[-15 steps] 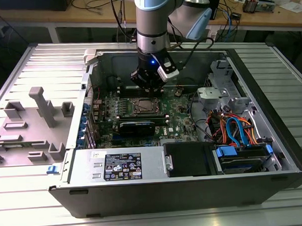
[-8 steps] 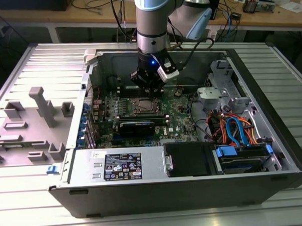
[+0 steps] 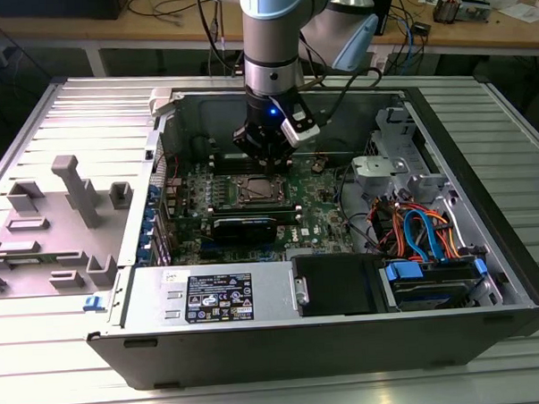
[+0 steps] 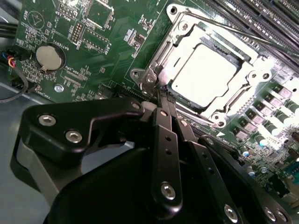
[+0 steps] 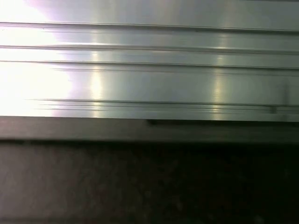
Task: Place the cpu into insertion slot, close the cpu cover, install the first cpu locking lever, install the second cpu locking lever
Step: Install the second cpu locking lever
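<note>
The cpu (image 4: 201,74), a bright silver square, lies in the insertion slot (image 3: 251,192) on the green board. The cpu cover (image 4: 223,108) is folded flat over it, framing the chip through its window. A thin metal lever rod (image 4: 219,25) runs along the far side of the socket. My gripper (image 4: 163,95) has its black fingers pressed together, shut, the tips right at the socket's near corner by a silver hinge (image 4: 149,78). I see nothing held between them. In the exterior view the gripper (image 3: 266,162) hangs just behind the socket inside the open computer case.
Long black memory slots (image 4: 261,18) flank the socket. A coin battery (image 4: 50,56) sits on the board. A black card (image 3: 248,225), power supply (image 3: 211,294) and blue and orange cables (image 3: 423,231) fill the case. A grey fixture (image 3: 73,202) stands on the ribbed table (image 5: 149,70).
</note>
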`<state>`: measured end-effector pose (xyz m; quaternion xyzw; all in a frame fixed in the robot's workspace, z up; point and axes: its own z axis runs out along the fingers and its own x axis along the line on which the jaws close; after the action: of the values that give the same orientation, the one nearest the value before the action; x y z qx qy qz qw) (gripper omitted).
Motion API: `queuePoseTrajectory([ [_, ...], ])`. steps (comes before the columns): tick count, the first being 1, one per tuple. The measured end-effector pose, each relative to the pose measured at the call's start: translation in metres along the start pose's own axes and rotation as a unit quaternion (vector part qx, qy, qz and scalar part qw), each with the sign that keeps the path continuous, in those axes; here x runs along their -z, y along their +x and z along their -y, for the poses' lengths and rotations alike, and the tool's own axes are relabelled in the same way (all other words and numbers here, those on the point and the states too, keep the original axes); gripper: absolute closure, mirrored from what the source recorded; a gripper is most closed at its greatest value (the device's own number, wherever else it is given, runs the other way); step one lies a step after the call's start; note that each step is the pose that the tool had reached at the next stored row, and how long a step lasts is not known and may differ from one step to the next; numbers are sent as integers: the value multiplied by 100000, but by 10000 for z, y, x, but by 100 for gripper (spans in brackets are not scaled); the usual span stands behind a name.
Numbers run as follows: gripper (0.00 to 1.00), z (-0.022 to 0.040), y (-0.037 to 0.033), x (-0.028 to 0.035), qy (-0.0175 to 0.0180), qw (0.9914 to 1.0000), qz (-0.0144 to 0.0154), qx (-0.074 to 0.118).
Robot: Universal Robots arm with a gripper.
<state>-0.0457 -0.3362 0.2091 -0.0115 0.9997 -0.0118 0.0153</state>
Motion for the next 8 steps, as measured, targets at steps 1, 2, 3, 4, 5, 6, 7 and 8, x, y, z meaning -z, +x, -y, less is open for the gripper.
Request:
queuePoseTrajectory([
  [1, 89, 7, 2, 0, -3, 100000, 6, 0],
  [2, 89, 24, 2, 0, 6, 100000, 3, -1],
  [3, 89, 37, 3, -1, -1, 100000, 2, 0],
  [4, 89, 48, 4, -1, -1, 100000, 5, -2],
  [5, 89, 52, 5, -1, -4, 100000, 5, -2],
  [6, 89, 56, 5, -1, 0, 100000, 4, -3],
  [7, 89, 61, 6, 0, 1, 100000, 1, -1],
  [8, 89, 61, 6, 1, 2, 100000, 1, -5],
])
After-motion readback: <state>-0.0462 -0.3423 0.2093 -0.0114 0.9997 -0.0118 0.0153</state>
